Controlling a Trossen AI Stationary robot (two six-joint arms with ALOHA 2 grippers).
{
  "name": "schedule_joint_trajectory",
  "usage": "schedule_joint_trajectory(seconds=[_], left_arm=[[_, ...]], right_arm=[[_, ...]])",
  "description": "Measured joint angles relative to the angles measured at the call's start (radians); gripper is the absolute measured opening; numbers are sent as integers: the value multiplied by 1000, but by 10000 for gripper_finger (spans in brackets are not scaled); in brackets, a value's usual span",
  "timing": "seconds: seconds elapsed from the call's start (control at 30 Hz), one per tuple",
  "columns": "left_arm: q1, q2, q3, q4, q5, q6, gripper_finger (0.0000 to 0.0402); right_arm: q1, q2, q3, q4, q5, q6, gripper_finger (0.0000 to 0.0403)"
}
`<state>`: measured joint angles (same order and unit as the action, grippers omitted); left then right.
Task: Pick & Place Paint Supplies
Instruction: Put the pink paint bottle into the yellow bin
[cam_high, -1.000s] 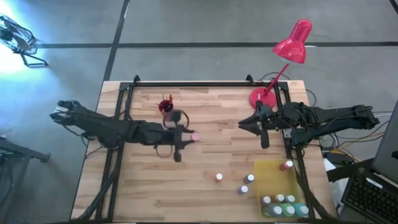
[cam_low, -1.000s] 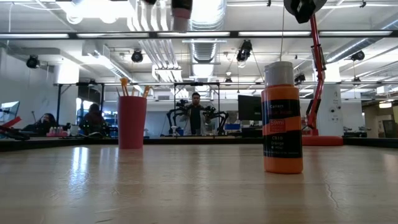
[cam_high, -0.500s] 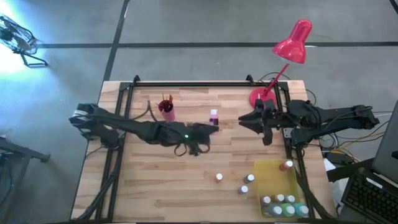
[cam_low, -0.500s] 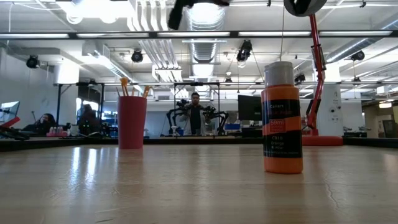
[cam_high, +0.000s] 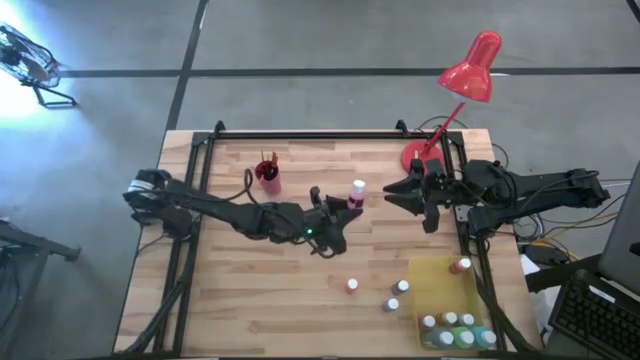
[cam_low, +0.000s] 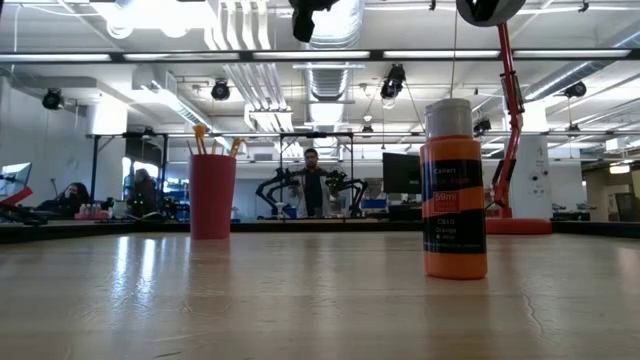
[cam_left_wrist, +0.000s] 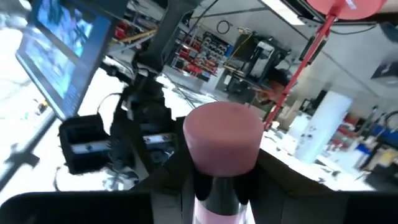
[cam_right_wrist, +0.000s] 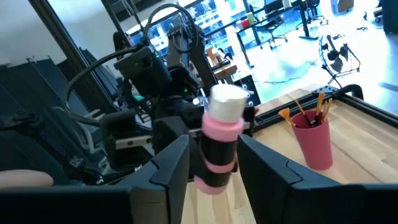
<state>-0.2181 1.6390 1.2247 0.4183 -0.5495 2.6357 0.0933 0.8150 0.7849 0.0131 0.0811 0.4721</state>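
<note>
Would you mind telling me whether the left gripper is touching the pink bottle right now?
Touching. In the left wrist view the pink bottle sits clamped between the left gripper's dark fingers, which press against both its sides.

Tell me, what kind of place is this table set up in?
Probably a robotics lab or workshop in a large industrial hall. Across the wooden table, past the orange paint bottle and red brush cup, more robot arms stand beside a person, with monitors behind and bare ceiling ducts overhead.

pink bottle (cam_left_wrist: 217, 186) — base cut off | tray bottles' (cam_high: 455, 325) colours — too small
</note>
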Motion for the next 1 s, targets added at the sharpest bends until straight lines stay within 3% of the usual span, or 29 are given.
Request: schedule_joint_trajectory(seconds=[0.3,0.53,1.0], left_arm=[[-42,3,0,43,27,68,108],[-35,4,22,48,61,68,108],[-21,3,22,44,55,58,108]], right_arm=[[0,0,0,0,1,-4,151],[-2,1,0,14,77,-12,170],[-8,169,84,98,76,-29,210]])
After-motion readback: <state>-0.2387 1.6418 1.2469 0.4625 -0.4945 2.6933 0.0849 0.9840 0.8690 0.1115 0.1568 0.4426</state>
